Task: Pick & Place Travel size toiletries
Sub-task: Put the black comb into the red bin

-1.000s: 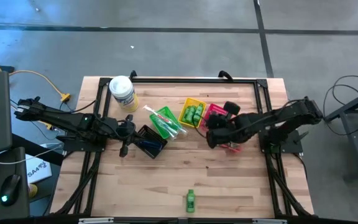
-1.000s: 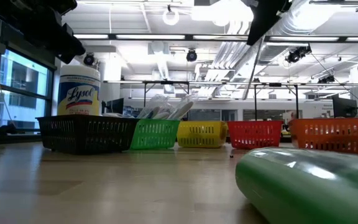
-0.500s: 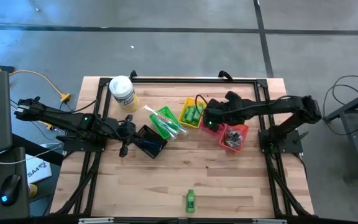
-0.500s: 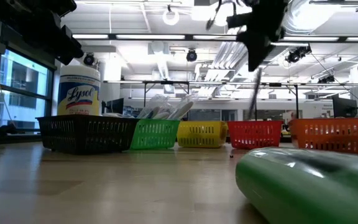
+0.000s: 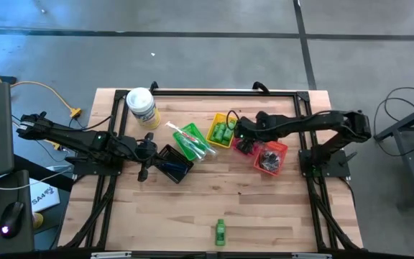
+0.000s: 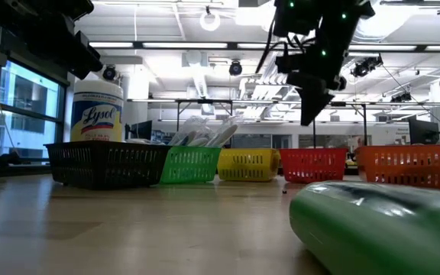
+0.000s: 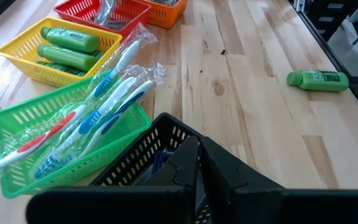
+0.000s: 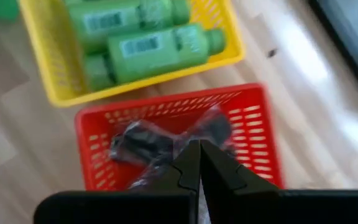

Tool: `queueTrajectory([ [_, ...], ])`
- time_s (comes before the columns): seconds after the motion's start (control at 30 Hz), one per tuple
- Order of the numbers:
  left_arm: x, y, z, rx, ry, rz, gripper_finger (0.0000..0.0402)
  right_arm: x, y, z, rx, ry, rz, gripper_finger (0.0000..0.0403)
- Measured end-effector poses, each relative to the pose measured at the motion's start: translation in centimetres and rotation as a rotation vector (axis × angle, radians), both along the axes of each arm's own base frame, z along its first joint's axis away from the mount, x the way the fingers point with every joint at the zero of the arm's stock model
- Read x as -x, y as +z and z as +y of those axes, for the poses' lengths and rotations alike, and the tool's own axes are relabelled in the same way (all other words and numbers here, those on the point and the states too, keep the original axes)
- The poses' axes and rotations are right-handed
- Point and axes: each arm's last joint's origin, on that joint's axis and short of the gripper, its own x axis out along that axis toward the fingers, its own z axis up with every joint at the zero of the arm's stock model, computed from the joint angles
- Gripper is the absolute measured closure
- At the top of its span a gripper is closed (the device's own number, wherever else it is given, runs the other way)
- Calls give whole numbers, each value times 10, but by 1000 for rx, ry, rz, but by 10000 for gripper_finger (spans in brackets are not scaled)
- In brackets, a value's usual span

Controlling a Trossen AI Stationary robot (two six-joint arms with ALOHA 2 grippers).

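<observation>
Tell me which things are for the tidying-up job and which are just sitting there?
For the job:
- green bottle lying alone on the table
- green bottles in the yellow basket
- wrapped toothbrushes in the green basket
- dark bundle in the red basket

Just sitting there:
- Lysol tub
- yellow cable

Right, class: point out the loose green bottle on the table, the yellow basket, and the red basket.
Loose green bottle [image 5: 221,232]: high view, middle of its body.
Yellow basket [image 8: 41,57]: right wrist view, on its side wall.
Red basket [image 8: 263,138]: right wrist view, on its side wall.
</observation>
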Motion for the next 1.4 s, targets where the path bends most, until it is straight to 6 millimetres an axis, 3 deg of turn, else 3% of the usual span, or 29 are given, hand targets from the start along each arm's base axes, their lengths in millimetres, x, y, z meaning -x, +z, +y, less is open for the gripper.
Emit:
queueTrajectory([
  [0.27,0,1,0,2,1,-7,384,2,-22,5,-81,20,-47,399],
  [0.57,0,1,0,1,1,-7,384,8,-20,6,-82,70,3,399],
  [0.67,0,1,0,1,1,-7,384,11,-21,9,-170,140,40,393],
  [0.83,0,1,0,1,1,-7,384,10,-21,9,-278,224,31,323],
  [1.1,0,1,0,1,1,-7,384,23,-26,-14,-337,103,108,171],
  [1.23,0,1,0,0,0,-7,384,24,-29,-20,-393,96,103,136],
  [1.4,0,1,0,-7,-4,-7,384,23,-28,-22,-395,126,90,130],
])
